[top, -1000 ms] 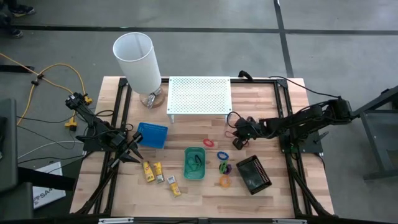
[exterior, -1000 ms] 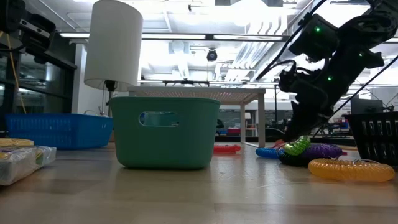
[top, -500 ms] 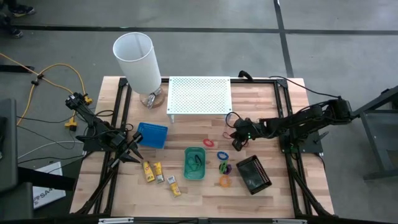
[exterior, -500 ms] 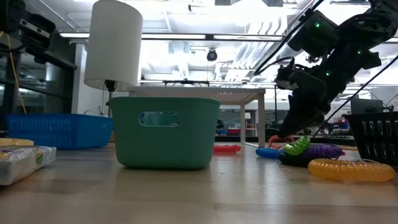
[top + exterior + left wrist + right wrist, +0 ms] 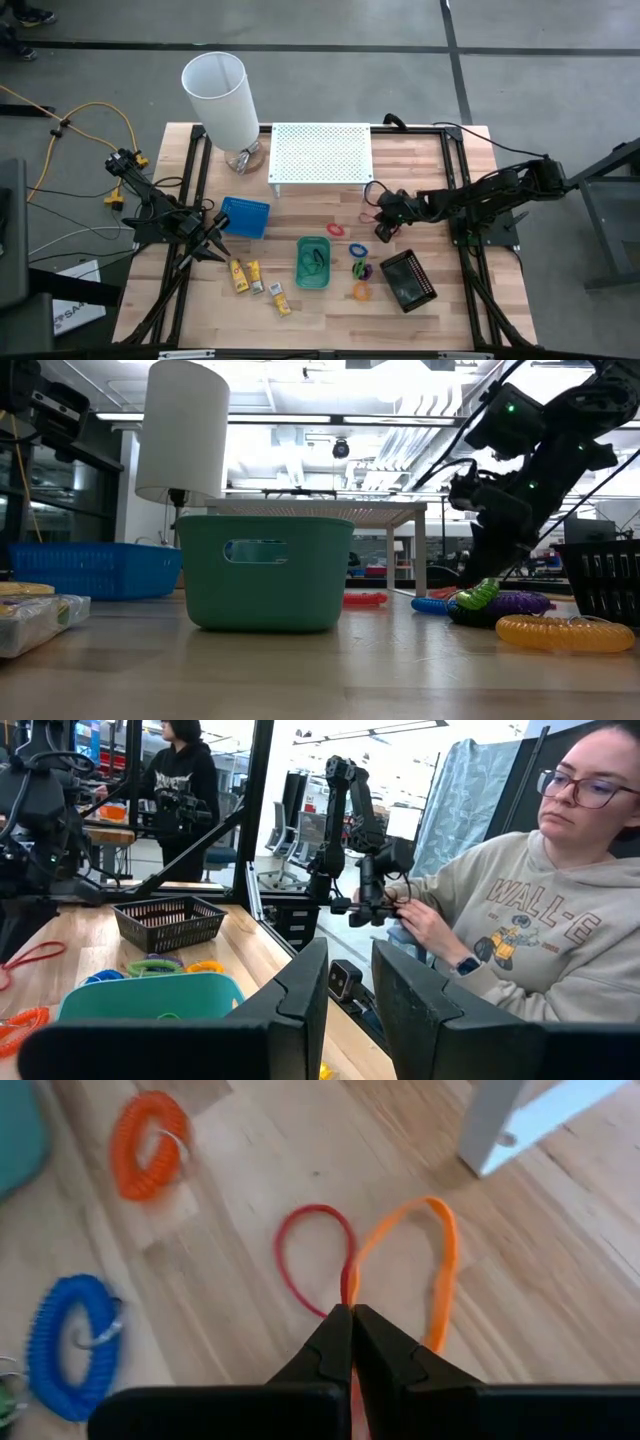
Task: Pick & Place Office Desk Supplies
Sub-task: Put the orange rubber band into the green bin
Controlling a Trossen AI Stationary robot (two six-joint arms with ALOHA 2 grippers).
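Observation:
Two thin bands, one red and one orange, lie as loops on the wood in front of the white shelf's leg. My right gripper is shut where they meet; in the high view it is right of the red coil ring. Near it lie a blue coil, a green-and-purple coil and an orange coil. The yellow-and-white blocks lie near the front left. My left gripper waits at the left edge, open, nothing between its fingers. My right gripper pinches the red and orange bands at the point where their loops meet, between its two fingertips. The fingers slant down from the table's right side. Both loops spread flat on the table beyond the fingertips.
A green tray stands at mid-table, a blue tray to its left, a black tray at the front right. The white perforated shelf and white lamp stand at the back. A person sits beyond the table.

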